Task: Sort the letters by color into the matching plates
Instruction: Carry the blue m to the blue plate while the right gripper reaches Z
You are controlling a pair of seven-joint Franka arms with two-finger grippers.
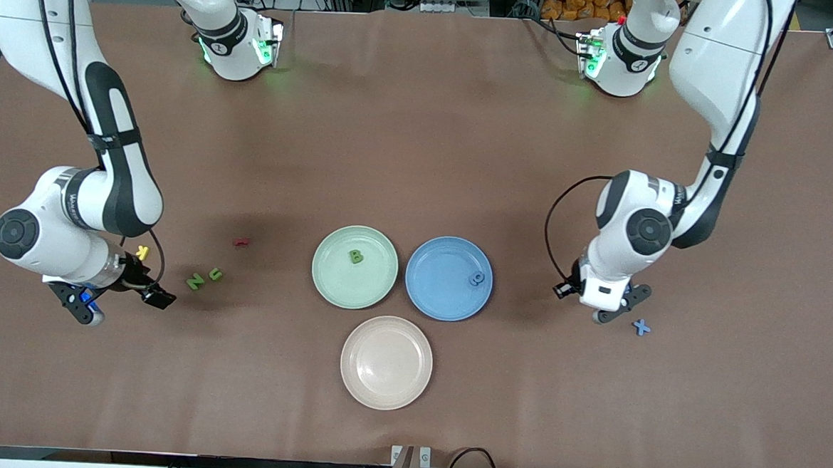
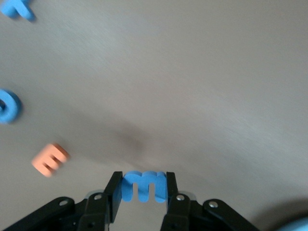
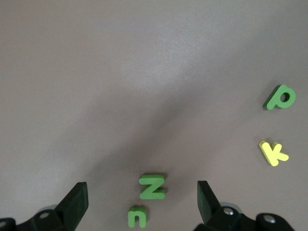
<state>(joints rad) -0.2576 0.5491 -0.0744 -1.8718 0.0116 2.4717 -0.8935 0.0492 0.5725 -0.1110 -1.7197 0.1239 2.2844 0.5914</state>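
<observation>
Left hand (image 2: 143, 192), lower centre of its wrist view: clamped on blue letter M (image 2: 143, 185), light, stiff foam, gripped across flat sides. Right hand (image 3: 142, 202): fingers apart over green N (image 3: 152, 186), lower frame.

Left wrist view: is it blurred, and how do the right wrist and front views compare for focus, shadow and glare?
Left wrist view: the orange letter is smeared and the table streaked, while the blue letter clamped in the left gripper looks sharper. Right wrist view: crisp green N, with a soft diagonal shadow across the table. Front view: even light, faint glare on the cream plate.
</observation>
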